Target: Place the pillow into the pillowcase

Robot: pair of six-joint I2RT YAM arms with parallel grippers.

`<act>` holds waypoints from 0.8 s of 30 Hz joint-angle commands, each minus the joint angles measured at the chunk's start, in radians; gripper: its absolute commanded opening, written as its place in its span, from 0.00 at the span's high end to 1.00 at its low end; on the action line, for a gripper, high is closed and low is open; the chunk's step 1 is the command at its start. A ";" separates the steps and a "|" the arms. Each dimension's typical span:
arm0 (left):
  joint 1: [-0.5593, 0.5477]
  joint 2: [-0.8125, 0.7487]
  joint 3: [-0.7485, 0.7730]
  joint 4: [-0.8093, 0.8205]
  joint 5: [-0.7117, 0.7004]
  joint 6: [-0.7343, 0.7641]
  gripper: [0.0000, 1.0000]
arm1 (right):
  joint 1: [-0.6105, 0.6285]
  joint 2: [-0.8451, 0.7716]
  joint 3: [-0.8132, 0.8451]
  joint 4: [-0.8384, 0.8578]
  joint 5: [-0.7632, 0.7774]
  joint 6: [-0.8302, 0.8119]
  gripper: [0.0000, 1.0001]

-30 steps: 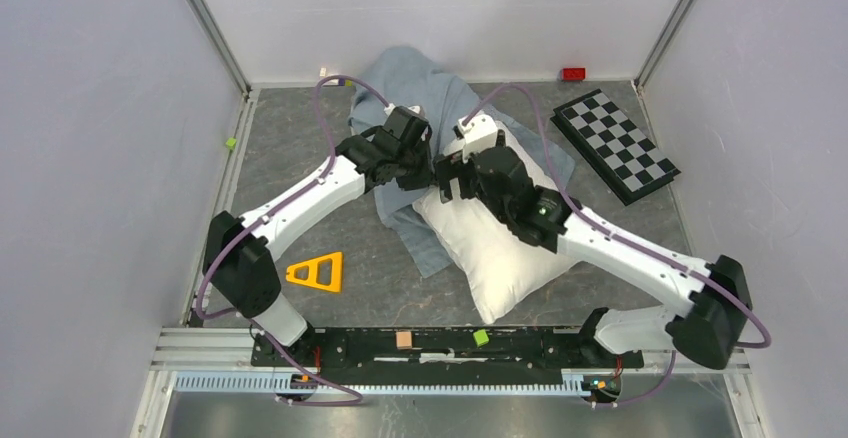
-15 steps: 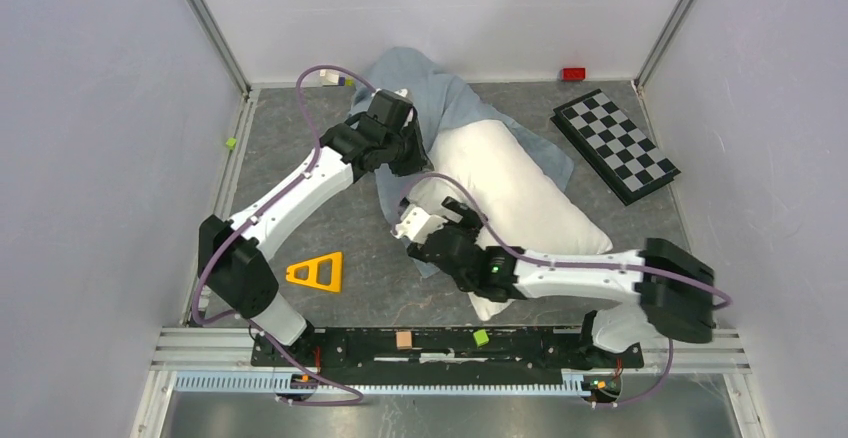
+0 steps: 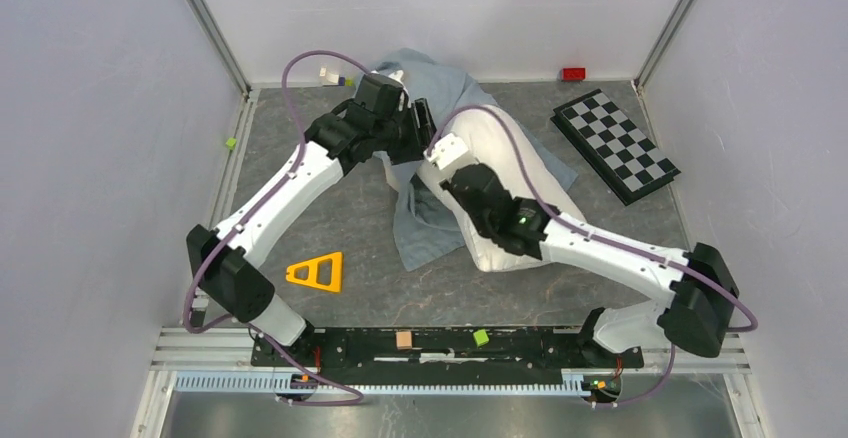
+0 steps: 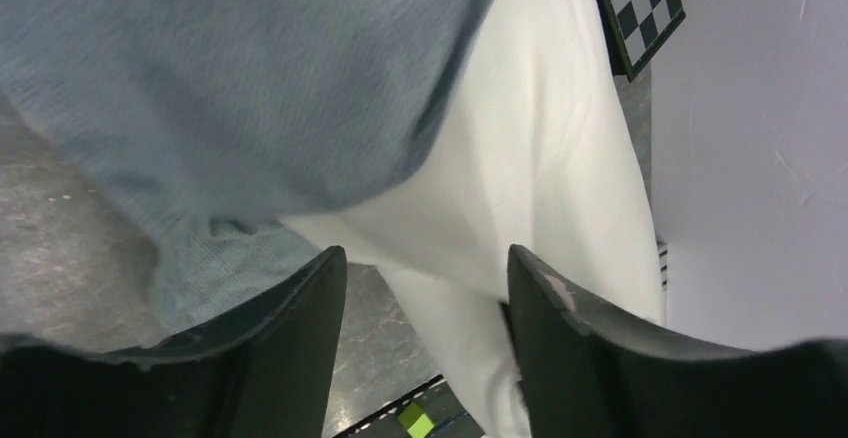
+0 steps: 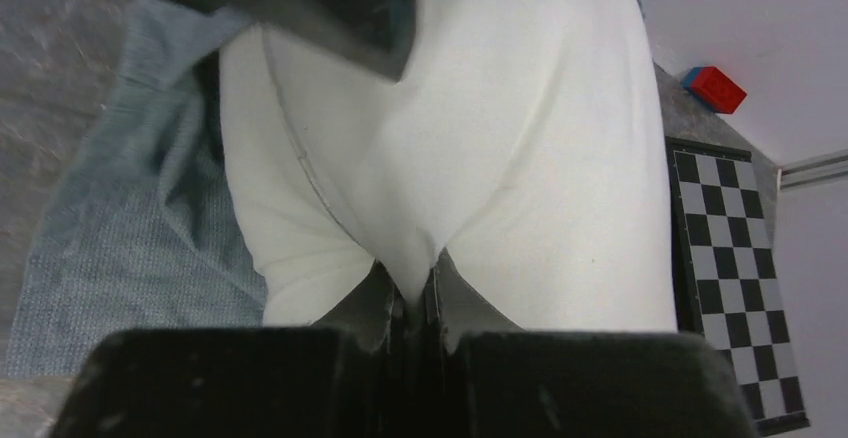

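At the bottom edge of the top view, the black rail (image 3: pixel 540 346) under the two arm bases carries two small cubes, one tan (image 3: pixel 403 339) and one green (image 3: pixel 480 337). Just above it, lower left, one orange triangle (image 3: pixel 316 272) lies flat on the grey table (image 3: pixel 350 243), apart from everything else.

Two arms reach toward the middle of the frame. The right gripper (image 5: pixel 410 283) has its jaws pressed together on a pinch of the pillow (image 5: pixel 520 138); the white fabric puckers into a fold that runs straight down to the tips. The left gripper (image 4: pixel 425 258) stands half spread with nothing between its fingers (image 4: pixel 300 308), hanging over the place where blue-grey cloth meets white cushion.

There is one pillow, lying on a slant through the centre of the top view. There is one pillowcase (image 3: pixel 420 228), the only container here, wrinkled beneath and around the pillow, with a flap showing lower left of it and more cloth bunched at the upper centre. In the left wrist view the cloth drapes over the pillow's upper end; whether that end sits inside the opening I cannot tell. Most of the pillow shows bare.

Farther up, at the upper right, one checkered board (image 3: pixel 615 145) lies on the table, and one red block (image 3: pixel 573 74) sits beyond it by the back wall. A third cube, lime green (image 3: pixel 230 143), rests at the left edge.
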 commanded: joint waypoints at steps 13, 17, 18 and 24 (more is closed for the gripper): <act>0.094 -0.259 -0.436 0.172 -0.234 0.185 0.12 | -0.120 -0.061 0.271 -0.098 -0.239 0.142 1.00; 0.092 -0.196 -0.555 0.403 -0.148 0.138 0.17 | -0.135 -0.053 0.302 -0.106 -0.258 0.140 1.00; 0.092 -0.173 -0.573 0.439 -0.152 0.125 0.18 | -0.140 -0.051 0.308 -0.108 -0.262 0.140 1.00; 0.088 -0.107 -0.573 0.608 -0.203 0.060 0.70 | -0.164 -0.019 0.411 -0.147 -0.255 0.139 1.00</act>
